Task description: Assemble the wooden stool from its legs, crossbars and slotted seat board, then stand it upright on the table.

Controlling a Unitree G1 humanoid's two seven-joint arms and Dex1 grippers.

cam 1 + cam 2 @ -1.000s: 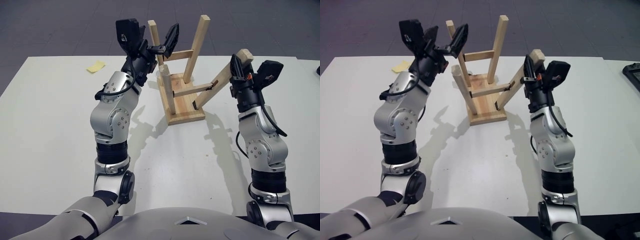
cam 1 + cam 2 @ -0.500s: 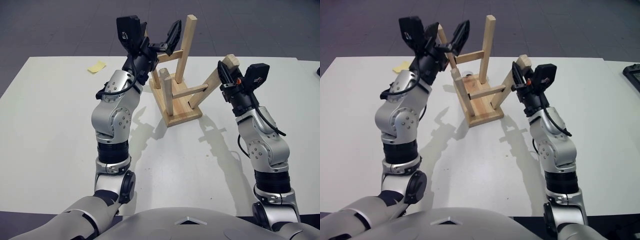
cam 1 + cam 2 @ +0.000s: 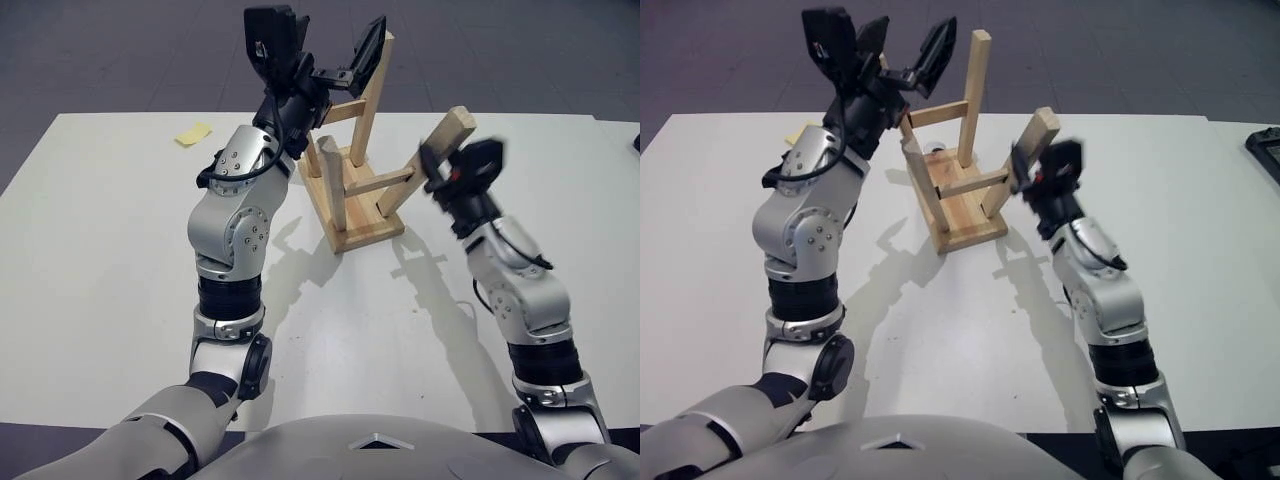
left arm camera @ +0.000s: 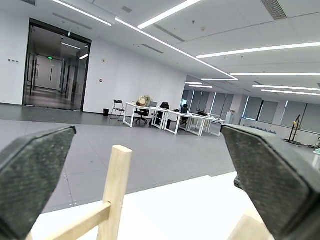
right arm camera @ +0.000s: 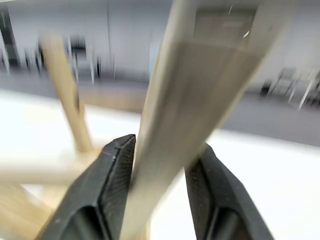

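The stool is found inverted on the desk, legs upward. Its outward-leaning leg is clamped by the right end effector. The left end effector is held wide open and empty at leg-top height, with an upright far leg lying just ahead between its fingers.

readable text: none | labels: none | numbers: none
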